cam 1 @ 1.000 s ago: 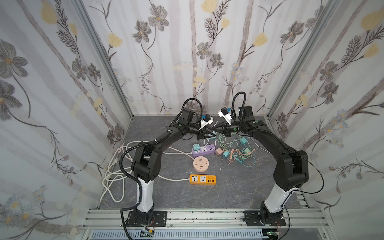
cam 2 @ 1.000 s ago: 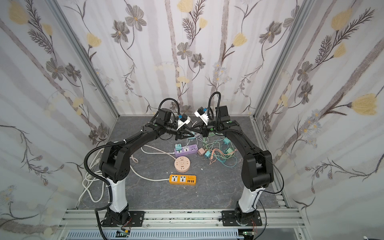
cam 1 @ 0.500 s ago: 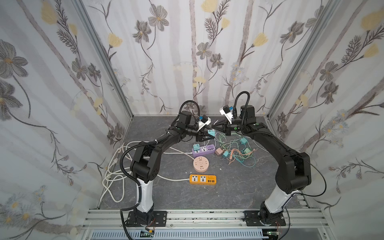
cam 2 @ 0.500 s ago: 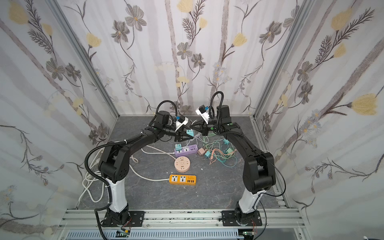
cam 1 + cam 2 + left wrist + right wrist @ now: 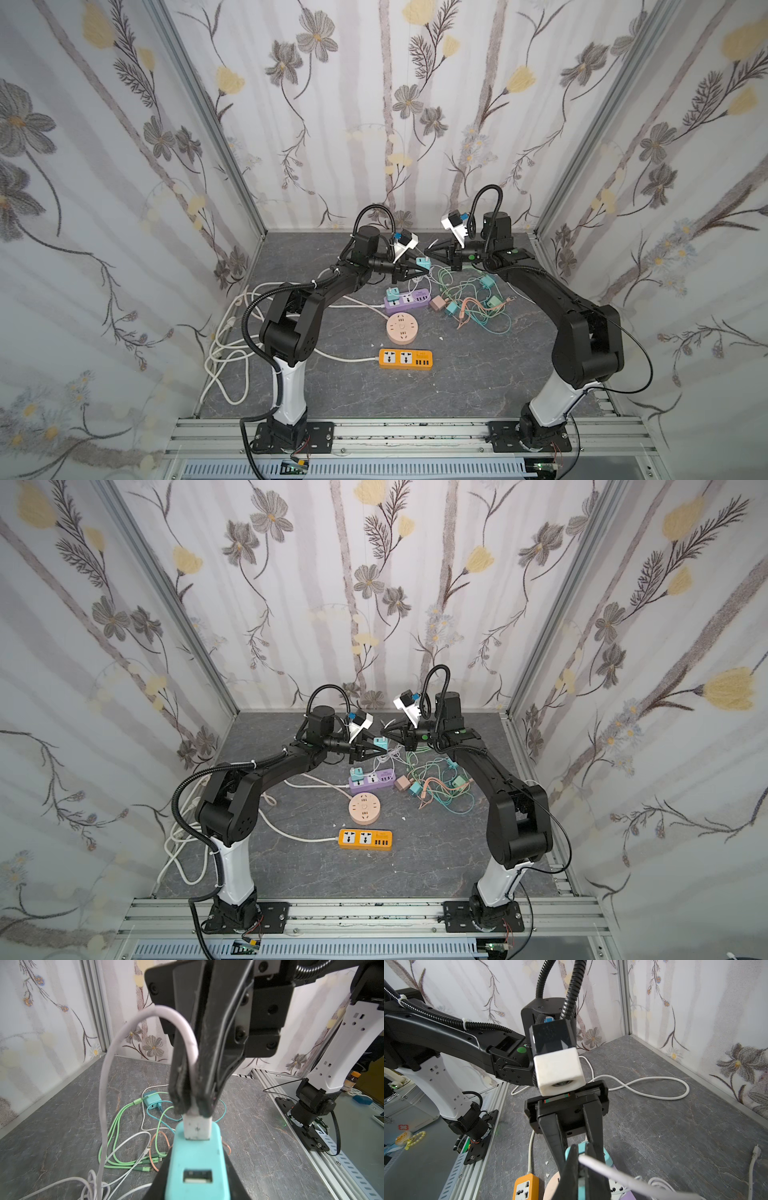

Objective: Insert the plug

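Both arms are up off the worktop (image 5: 62, 1118), meeting in mid-air. The left claw (image 5: 418, 267) is clamped on a teal charger (image 5: 195, 1159), one finger down each side and the ports facing out past its tips. Straight ahead, the right claw (image 5: 192, 1103) is pinched tight on the white plug (image 5: 197, 1128), gripping where the cable (image 5: 102, 1088) leaves it. The cable loops back over that claw. The plug's nose is in one port, and the spare port (image 5: 197, 1176) beside it sits empty. Whether the plug is fully home is hard to call, since its shell hides the joint.

To finish well, the plug should stay square to the charger's face and the push should run straight along the port. The left claw needs to brace hard so the charger can't twist between its fingers. The force should go through the stiff shell, not the soft cable, which would buckle. The release should come without dragging the cable sideways.

A second ago the two claws were bunched together in the top views, with the charger hidden between them. Now the teal shows just beyond the left claw's tips, and the right claw looks drawn back slightly toward its own arm. Since half a second ago, little has shifted
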You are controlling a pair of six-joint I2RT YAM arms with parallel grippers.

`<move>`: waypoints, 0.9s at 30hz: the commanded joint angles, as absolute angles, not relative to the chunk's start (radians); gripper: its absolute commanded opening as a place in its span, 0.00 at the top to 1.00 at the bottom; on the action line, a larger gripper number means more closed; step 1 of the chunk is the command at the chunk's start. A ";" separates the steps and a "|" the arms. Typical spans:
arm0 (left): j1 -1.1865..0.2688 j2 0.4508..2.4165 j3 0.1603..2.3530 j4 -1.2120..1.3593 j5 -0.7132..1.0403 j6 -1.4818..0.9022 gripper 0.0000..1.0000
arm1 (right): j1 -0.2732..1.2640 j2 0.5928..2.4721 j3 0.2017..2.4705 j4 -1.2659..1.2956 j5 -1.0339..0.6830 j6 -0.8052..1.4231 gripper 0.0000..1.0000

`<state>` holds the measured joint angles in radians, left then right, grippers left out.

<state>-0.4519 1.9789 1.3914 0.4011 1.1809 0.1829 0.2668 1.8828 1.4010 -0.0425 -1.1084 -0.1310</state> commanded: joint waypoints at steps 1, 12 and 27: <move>-0.451 1.967 1.380 0.430 1.171 0.167 0.71 | 0.260 1.864 1.395 0.013 -1.134 -0.121 1.00; -0.451 1.977 1.367 0.516 1.196 0.119 0.64 | 0.258 1.849 1.376 0.021 -1.138 -0.118 1.00; -0.439 1.918 1.377 0.242 1.089 0.374 1.00 | 0.178 1.741 1.448 -0.564 -0.988 -0.541 0.40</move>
<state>-0.4400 1.9366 1.3621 0.3656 1.1137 0.2367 0.1825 1.7695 1.4170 -0.2905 -1.0641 -0.3092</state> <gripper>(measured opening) 0.272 0.585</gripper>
